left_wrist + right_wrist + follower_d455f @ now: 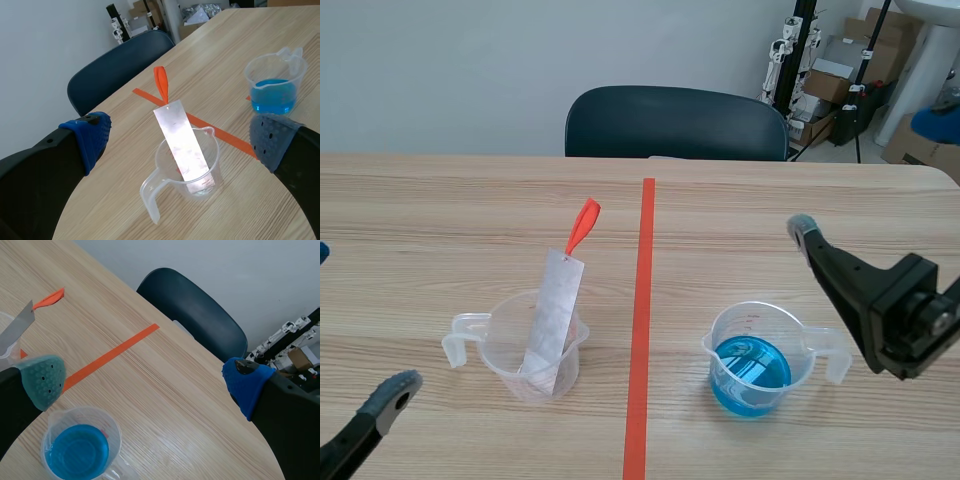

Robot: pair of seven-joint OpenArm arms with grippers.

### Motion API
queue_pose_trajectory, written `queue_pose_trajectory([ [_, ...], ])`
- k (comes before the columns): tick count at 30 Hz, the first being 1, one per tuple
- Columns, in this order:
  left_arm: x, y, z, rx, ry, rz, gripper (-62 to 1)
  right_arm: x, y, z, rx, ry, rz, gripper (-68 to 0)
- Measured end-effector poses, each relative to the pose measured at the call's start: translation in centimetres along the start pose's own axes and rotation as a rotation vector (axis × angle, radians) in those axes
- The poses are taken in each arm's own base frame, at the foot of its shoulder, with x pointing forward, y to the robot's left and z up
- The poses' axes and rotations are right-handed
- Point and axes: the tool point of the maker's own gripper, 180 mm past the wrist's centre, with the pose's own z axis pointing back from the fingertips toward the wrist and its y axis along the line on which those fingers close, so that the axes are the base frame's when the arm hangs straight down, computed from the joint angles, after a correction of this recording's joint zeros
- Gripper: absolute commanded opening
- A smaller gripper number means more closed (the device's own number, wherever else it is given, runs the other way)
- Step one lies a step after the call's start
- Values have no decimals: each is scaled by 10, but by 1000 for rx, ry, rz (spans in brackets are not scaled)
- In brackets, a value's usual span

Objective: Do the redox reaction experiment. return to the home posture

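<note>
A clear beaker [535, 348] stands left of the tape line with a silvery metal strip [552, 315] leaning in it; the strip carries a red tag [584, 224]. A second beaker [752, 362] holding blue liquid stands right of the line. My left gripper [181, 137] is open above the table, and the strip beaker [187, 167] lies ahead between its fingers. My right gripper [145, 382] is open and holds nothing. The blue beaker [80, 450] sits low beside its grey-green pad [44, 380]. In the scene view both right fingers show.
An orange-red tape line [642, 330] runs down the table's middle. A dark chair [675, 125] stands behind the table's far edge. Boxes and stands [840, 80] crowd the back right corner of the room.
</note>
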Motion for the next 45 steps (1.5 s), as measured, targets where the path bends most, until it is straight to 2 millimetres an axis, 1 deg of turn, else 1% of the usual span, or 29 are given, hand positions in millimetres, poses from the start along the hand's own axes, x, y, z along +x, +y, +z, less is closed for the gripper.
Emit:
queue_pose_trajectory([
  [2,-3,0,-1,-17,15,-13,-28,-5,-3,0,-18,29,2,4],
  [6,-3,0,-2,-38,16,-22,-28,-14,-3,1,-14,77,2,4],
  [10,-6,0,-3,-48,35,-29,-28,-14,-3,1,-14,78,1,4],
  [22,-5,0,-3,-48,31,-31,-28,-19,-3,1,-16,84,-4,4],
  [45,-5,0,-3,-47,31,-30,-28,-19,-3,1,-16,84,-4,4],
])
